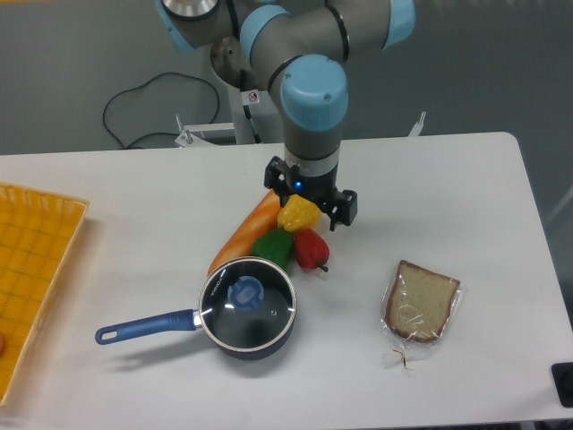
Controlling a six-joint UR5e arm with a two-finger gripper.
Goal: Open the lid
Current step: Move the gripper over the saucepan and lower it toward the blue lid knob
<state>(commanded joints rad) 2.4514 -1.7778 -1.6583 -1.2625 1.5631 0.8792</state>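
One pan [248, 309] at table centre, lid [247, 303] shut on it, contents unseen | gripper [309, 199] at lid's 1 o'clock over peppers [298, 229], fingers apart | no readable writing

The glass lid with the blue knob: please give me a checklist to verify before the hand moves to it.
1. Round clear glass lid seated on the dark blue saucepan: ok.
2. Blue knob unobstructed from above: ok.
3. Hand above the knob: not ok, it is over the yellow pepper.
4. Hand open: ok.
5. Hand empty: ok.
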